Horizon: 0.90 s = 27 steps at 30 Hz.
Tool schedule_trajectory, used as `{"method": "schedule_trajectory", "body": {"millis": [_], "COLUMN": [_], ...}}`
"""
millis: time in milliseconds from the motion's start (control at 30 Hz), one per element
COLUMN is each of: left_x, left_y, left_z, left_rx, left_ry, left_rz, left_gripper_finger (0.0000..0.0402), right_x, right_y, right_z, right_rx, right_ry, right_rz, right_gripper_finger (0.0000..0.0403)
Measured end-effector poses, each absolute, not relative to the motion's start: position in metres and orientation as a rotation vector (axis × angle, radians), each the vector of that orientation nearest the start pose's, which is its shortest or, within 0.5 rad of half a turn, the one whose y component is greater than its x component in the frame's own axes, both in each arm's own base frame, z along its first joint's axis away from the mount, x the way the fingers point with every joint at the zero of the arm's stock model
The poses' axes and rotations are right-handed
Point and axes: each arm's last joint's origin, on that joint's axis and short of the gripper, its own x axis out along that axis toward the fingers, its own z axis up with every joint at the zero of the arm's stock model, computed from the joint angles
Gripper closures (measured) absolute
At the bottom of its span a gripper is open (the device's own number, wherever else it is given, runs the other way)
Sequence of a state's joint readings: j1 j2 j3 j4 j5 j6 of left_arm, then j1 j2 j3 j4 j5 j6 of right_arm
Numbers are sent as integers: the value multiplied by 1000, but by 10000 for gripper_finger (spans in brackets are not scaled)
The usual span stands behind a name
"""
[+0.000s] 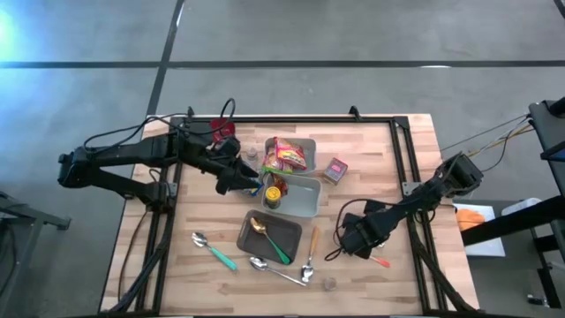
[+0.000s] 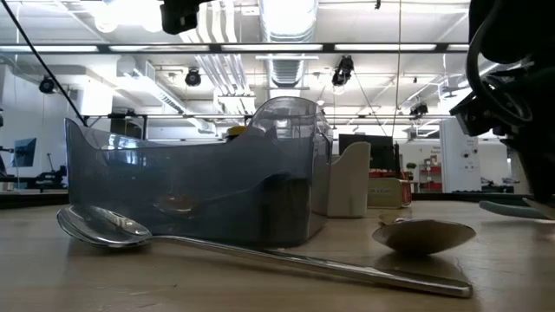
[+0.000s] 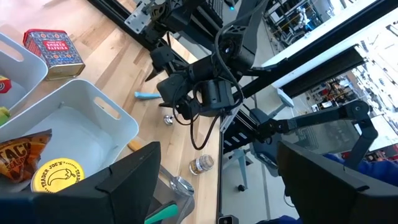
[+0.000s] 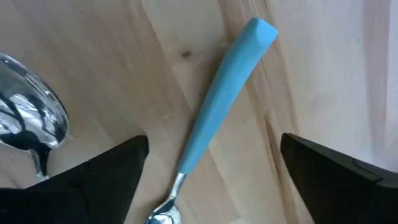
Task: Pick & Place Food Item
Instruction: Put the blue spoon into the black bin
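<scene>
Between the right tool's (image 4: 211,180) wide-open, empty fingers lies a blue-handled utensil (image 4: 221,99) flat on the worktop (image 4: 124,74). Left tool (image 1: 237,179), open and empty, hovers beside the snack packets (image 1: 287,155) in the grey bins (image 1: 305,199).

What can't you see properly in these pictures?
- Blue spoon: right wrist view cuts off its bowl at the bottom edge.
- Yellow tin: left wrist view, partly behind a dark finger.
- Dark tray: low view, contents blurred through its wall.
- Red tin: high view, label too small.
</scene>
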State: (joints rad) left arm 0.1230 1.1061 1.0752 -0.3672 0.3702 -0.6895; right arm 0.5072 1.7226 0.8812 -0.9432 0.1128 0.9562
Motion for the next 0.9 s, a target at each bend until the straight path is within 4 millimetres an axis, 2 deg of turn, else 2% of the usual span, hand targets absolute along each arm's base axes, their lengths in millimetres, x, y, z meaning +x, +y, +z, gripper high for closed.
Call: {"method": "schedule_trajectory", "body": {"millis": [100, 467, 500, 667, 833, 900], "left_x": [235, 235, 235, 235, 235, 235], "left_y": [19, 19, 19, 19, 18, 18], "left_z": [355, 355, 355, 355, 355, 355], "left_rx": [-778, -793, -793, -794, -800, -801], "left_ry": [458, 459, 460, 460, 462, 463], "left_rz": [-100, -97, -97, -97, -100, -102], "left_gripper_finger": [78, 78, 78, 78, 78, 78], "right_x": [218, 224, 224, 225, 227, 230], "right_y": [118, 121, 121, 122, 122, 123], "right_z": [126, 123, 123, 125, 138, 144], "right_rx": [184, 245, 248, 268, 317, 362], "right_ry": [1612, 1554, 1552, 1536, 1488, 1417], "right_rz": [-527, -502, -506, -519, -504, -500], "right_gripper_finger": [101, 363, 375, 378, 380, 381]}}
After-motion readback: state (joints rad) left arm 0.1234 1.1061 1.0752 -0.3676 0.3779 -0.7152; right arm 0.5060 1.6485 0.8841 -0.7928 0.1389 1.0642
